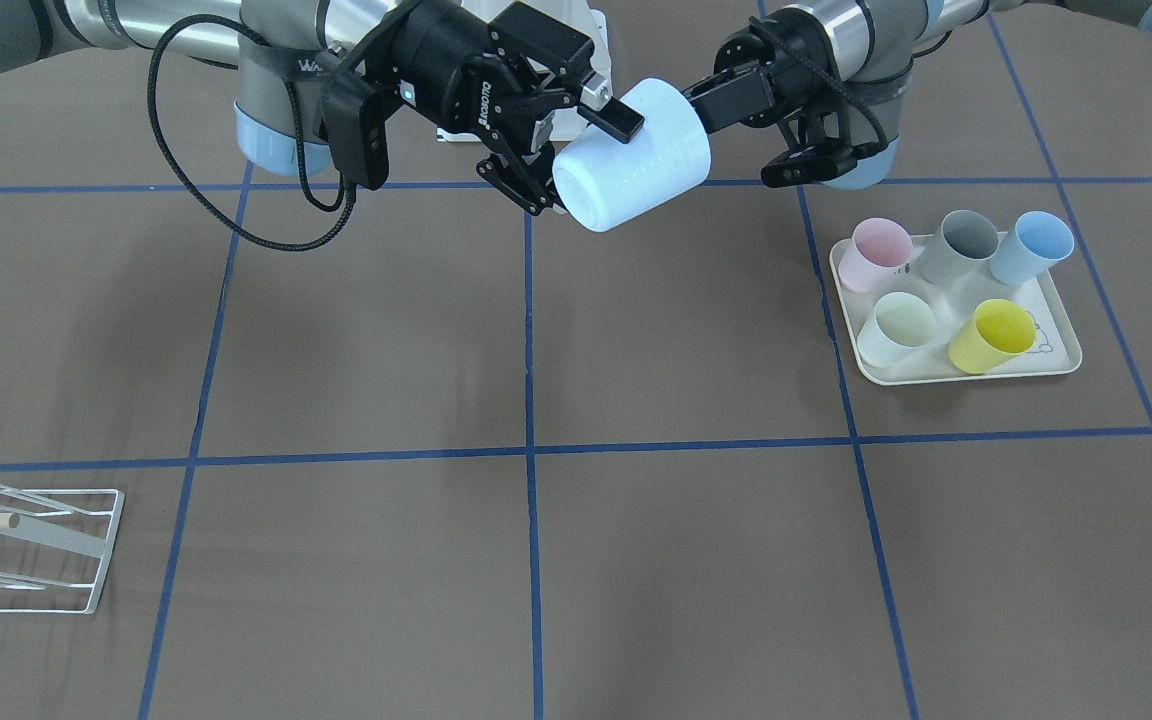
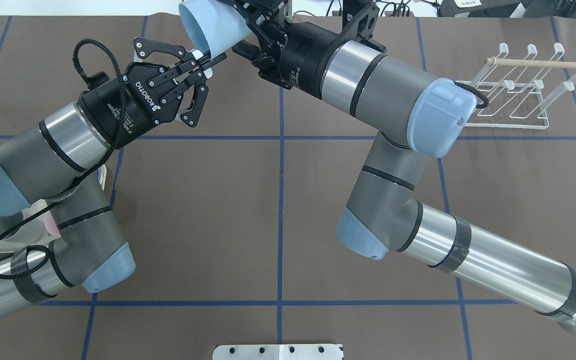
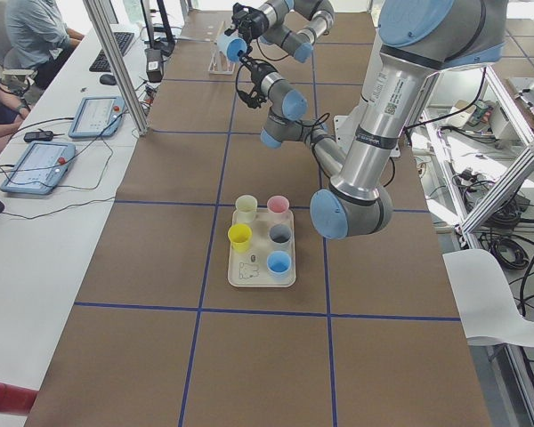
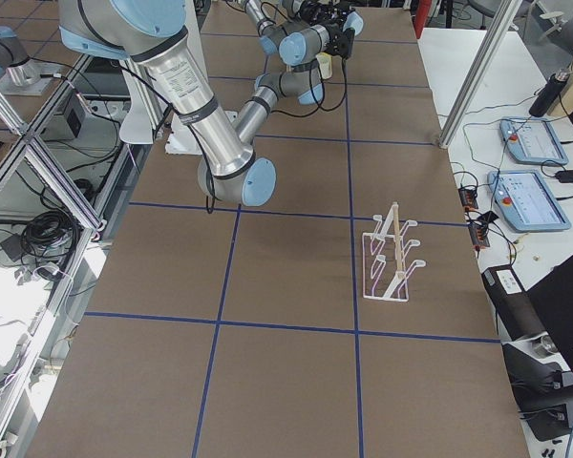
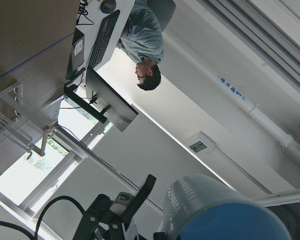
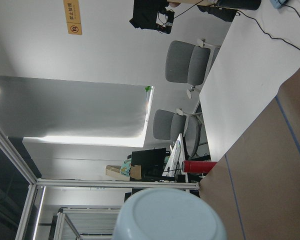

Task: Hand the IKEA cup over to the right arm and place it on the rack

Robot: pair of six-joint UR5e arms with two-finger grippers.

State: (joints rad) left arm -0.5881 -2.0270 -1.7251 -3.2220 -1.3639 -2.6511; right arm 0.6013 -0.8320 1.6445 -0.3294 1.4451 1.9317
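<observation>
- The brown worktop (image 1: 356,330), crossed by blue tape lines, carries a tray on the robot's left side and a rack on its right side, the two well apart
- The silver-grey jointed right arm (image 2: 383,85) with light-blue joint caps reaches over the middle of the worktop, and a long black cable (image 1: 196,180) hangs in a loop below its wrist
- The matching silver-grey left arm (image 2: 33,155) reaches in from the other side, so the two wrists meet near the centre line
- The cream rectangular tray (image 1: 976,377) lies flat
- The small white wire-frame rack (image 2: 523,87) with slanted prongs and one light wooden dowel (image 2: 538,63) stands near the worktop's edge, far from the cup
- The right arm's black two-finger gripper (image 1: 581,161) has its jaws on either side of the cup's closed end, one pad on the upper wall, the other against the lower edge
- The left arm's black gripper (image 2: 209,56) has its jaws nearly together, pinching the cup's rim wall
- The pale-blue plastic cup (image 1: 646,150) lies on its side in the air between both grippers, clear of the worktop
- Five small cups stand on the tray: pink (image 1: 876,255), grey (image 1: 961,245), blue (image 1: 1031,245), pale green (image 1: 898,328), yellow (image 1: 991,335)
</observation>
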